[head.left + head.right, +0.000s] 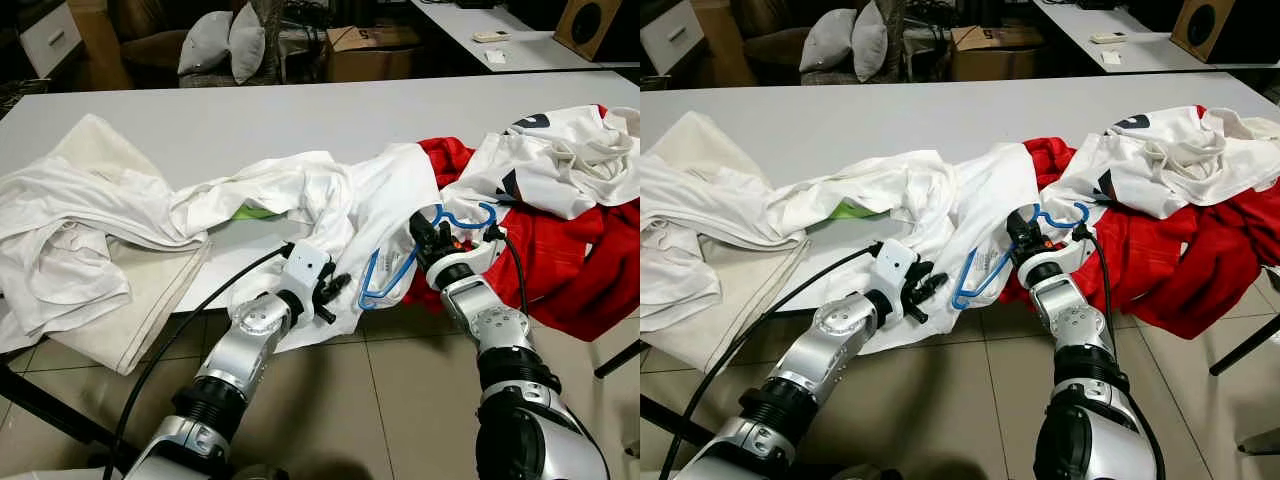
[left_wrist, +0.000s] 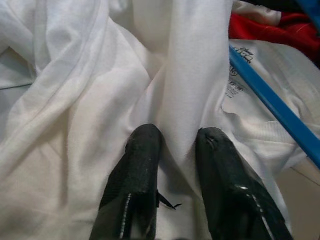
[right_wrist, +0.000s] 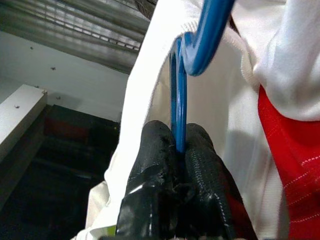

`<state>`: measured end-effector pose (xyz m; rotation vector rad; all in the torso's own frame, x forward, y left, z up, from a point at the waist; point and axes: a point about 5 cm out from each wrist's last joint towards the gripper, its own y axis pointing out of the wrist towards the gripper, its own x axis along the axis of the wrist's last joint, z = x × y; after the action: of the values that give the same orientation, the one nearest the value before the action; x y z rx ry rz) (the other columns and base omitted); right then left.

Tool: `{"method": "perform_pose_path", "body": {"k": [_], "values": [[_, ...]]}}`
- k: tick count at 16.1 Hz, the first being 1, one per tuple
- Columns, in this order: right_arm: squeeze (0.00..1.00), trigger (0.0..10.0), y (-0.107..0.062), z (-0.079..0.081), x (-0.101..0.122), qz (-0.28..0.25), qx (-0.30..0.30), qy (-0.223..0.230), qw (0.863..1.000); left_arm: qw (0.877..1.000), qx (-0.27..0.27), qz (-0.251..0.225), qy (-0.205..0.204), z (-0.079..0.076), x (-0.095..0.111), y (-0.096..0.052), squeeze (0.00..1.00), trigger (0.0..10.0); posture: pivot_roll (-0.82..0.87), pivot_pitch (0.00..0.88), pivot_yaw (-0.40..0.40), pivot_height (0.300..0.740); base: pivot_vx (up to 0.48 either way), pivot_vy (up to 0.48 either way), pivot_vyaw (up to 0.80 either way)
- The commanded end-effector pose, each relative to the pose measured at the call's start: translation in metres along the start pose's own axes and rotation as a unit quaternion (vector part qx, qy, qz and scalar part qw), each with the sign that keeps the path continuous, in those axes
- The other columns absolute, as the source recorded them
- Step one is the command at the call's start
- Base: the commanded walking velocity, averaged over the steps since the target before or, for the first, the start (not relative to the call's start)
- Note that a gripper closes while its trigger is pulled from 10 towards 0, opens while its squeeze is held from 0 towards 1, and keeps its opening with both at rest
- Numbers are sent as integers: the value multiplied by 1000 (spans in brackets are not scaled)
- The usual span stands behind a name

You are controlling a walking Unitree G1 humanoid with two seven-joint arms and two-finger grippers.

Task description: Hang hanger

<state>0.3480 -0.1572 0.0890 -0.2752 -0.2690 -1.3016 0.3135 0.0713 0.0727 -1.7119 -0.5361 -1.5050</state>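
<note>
Holding the blue plastic hanger [image 3: 176, 95] between its two black fingers, the right pincer [image 1: 436, 238] sits at the front edge of the white tabletop [image 1: 300, 115]. The fingers are pressed together on a thin blue bar, as the right wrist view shows. The hanger's hook curls up just beyond them and its lower corner dips below the tabletop's front edge, against the white T-shirt [image 1: 340, 215] that spills over that edge.

The left pincer [image 1: 330, 290] is just beside it, at the front edge, its fingers standing narrowly apart with a fold of that white shirt between them. Whether the cloth is truly pinched I cannot tell.

The step in hand looks like working the hanger into the shirt. To do it well, the right pincer should keep its firm hold on the bar so the hanger does not twist. The left should gather a single layer near the collar label, seen in the left wrist view next to the blue bar, and draw it open. Then one hanger arm can slide inside without dragging the whole garment off the tabletop.

Beyond, a red garment [image 1: 560, 265] lies at the right end under a white printed shirt [image 1: 560, 160], and a cream cloth [image 1: 110, 250] covers the left end. These should stay clear of the hook, which could snag them.
</note>
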Motion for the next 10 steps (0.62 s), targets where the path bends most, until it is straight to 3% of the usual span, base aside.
{"method": "perform_pose_path", "body": {"k": [1,10], "values": [[0,10000,-1,2,4,-8,4,-2,1000,1000,-1,-4,0,2,2,0,0,0,-50,0,25,740,0,0,0],[0,10000,0,3,5,-12,2,-2,1000,999,-16,-23,-20,4,4,-3,0,0,-47,0,27,740,0,0,0]]}}
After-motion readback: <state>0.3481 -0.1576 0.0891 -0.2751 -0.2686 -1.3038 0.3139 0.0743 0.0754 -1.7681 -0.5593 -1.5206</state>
